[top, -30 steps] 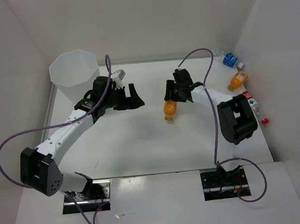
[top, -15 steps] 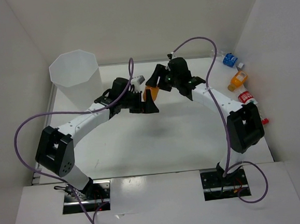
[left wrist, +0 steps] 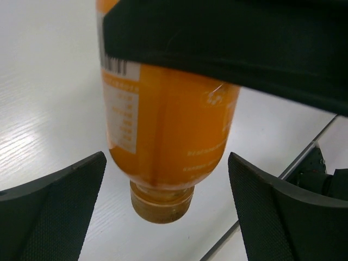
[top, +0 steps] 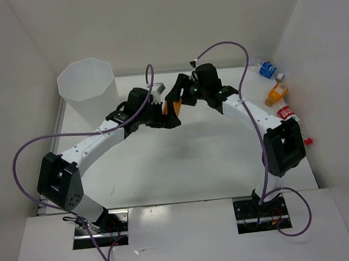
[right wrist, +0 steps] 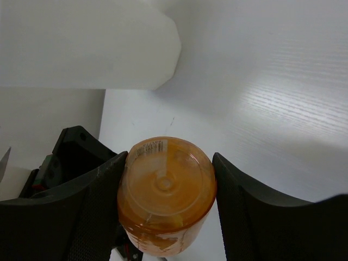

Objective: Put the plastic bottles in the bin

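Stock on your table (top: 225, 157) at this moment. Item one: orange bottle (top: 173, 107), pinched by its body between the two black fingers (right wrist: 247, 206) of your right gripper (right wrist: 167, 182) and held up off the table over its far middle, to the right of the bin (top: 91, 107) and apart from it. The base of this bottle faces the right wrist camera. In the left wrist view its neck end points to the bottom of the frame and its barcode label faces left. Item two: your left gripper (top: 166, 118), brought up against the same bottle from the left. Its fingers (left wrist: 60, 206) are spread wide, one on either side of the neck end, with a gap of bare table showing on both sides, so they grip nothing. Item three: the bin, tall, white and translucent with an octagonal rim, standing upright in the far left corner. The overhead view shows nothing coloured inside it. Item four: second orange bottle (top: 276, 92), lying on its side at the right edge of the table, near the wall. Item five: clear bottle (top: 267, 69) with a blue label, lying just beyond the second orange one, toward the far right corner. Item six: red-labelled bottle (top: 289, 115), lying on the near side of the second orange one, along the same edge.
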`<state>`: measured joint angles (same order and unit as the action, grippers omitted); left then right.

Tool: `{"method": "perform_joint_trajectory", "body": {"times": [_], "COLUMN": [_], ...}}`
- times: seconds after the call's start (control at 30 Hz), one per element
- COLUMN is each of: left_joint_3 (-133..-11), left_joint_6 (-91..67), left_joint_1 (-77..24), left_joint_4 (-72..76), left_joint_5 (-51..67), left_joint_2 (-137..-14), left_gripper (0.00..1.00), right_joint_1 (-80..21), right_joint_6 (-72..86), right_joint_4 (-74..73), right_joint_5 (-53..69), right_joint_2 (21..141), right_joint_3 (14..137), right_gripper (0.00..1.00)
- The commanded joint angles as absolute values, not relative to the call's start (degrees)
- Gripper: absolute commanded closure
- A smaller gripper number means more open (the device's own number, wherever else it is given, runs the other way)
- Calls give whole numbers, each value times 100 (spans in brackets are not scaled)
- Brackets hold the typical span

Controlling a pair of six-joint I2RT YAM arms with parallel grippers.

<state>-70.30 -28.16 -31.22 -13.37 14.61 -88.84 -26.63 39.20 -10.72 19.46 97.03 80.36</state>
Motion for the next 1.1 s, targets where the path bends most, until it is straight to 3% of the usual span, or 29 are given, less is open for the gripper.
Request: {"method": "perform_joint_trajectory", "body": {"times": [0.0, 0.17, 0.2, 0.37, 0.63, 0.73, 1.07], "left_joint_3": [-7119, -7119, -7119, -7119, -7119, -7119, -7541], "left_joint_6": [-2593, -2593, -2593, -2593, -2750, -2856, -2795], "left_joint_1": [-3138, -3190, -3190, -3190, -3190, -3190, -2927], "left_joint_4": [-984, -932, -984, -984, -1107, -1178, -1591], "left_joint_5": [1695, 1635, 1635, 1573, 1267, 993, -157], "left_joint_2": [-8815, -8921, -8921, -8921, -8579, -8385, -7497], "left_gripper": [3, 29, 43, 68, 85, 89, 87], "right_joint_1": [-2654, -2654, -2654, -2654, -2654, -2540, -1081], "right_joint_6": [4034, 4087, 4087, 4087, 4025, 3973, 3982], "right_joint_4": [-1081, -1028, -1028, -1028, -1081, -959, -650], "right_joint_5": [2417, 2549, 2549, 2496, 2250, 2250, 2180], "right_joint_2": [9861, 9923, 9923, 9923, 9861, 9721, 8807], "right_joint_3": [8271, 8271, 8271, 8323, 8429, 8429, 8016], "right_gripper": [67, 67, 67, 65, 11, 0, 3]}}
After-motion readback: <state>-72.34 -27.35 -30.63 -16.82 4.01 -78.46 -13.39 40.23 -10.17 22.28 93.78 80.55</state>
